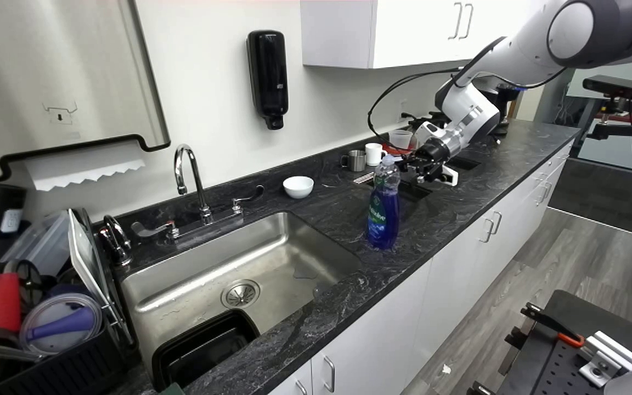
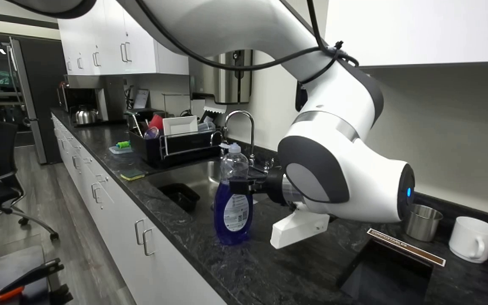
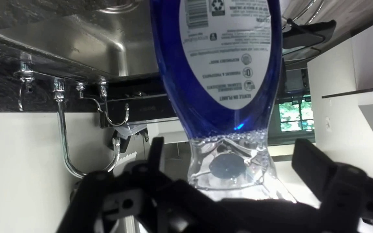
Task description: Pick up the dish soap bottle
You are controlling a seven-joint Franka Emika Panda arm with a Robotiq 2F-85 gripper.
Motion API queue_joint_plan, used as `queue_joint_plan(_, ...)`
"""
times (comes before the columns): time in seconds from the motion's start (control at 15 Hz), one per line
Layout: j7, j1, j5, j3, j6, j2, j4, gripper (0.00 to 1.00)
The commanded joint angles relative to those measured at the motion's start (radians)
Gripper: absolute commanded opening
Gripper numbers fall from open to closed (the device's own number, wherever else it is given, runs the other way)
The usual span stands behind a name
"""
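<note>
The white arm [image 2: 333,97] hangs over the dark counter [image 1: 338,214], and on that counter, just beside the corner of the sink [image 1: 277,285], I see the bottle [image 1: 384,214] standing upright. Its long axis runs straight up and down, base on the counter and top toward the ceiling in both exterior views; only the wrist view, being upside down, turns that top to the bottom. The gripper [image 3: 228,155] points at it roughly level, with its fingers [image 3: 312,168] spread well apart at the height of the bottle's shoulder. The upper part of the bottle shows between them, with a gap on each side. Its see-through plastic is filled with deep violet-blue soap [image 3: 202,119] up to about the shoulder, and above that it looks clear. A white oval back label [image 3: 227,64], full of fine print, faces the gripper, while a green label [image 1: 376,211] with pale lettering faces off toward the sink. The cap [image 2: 234,148] is pale, and a thin line of bubbles [image 3: 231,135] rims the soap.
</note>
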Motion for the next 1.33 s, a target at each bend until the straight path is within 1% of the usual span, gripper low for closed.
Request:
queue_joint_plan(0.0, -0.036, 0.009, 0.001, 0.012, 0.047, 0.013, 0.006, 1.00)
queue_joint_plan(0.2, -0.033, 0.015, 0.002, 0.022, 0.062, 0.016, 0.008, 1.00)
queue_joint_plan(0.87, 0.013, 0.024, 0.003, 0.052, 0.018, 0.009, 0.017, 1.00)
queue_joint_plan(1.0, 0.032, 0.023, -0.001, 0.052, 0.001, 0.011, 0.019, 1.00)
queue_joint_plan(1.13, 0.072, 0.014, -0.010, 0.048, -0.046, 0.013, 0.021, 1.00)
queue_joint_plan(1.27, 0.112, 0.012, -0.008, 0.038, -0.066, -0.002, 0.001, 1.00)
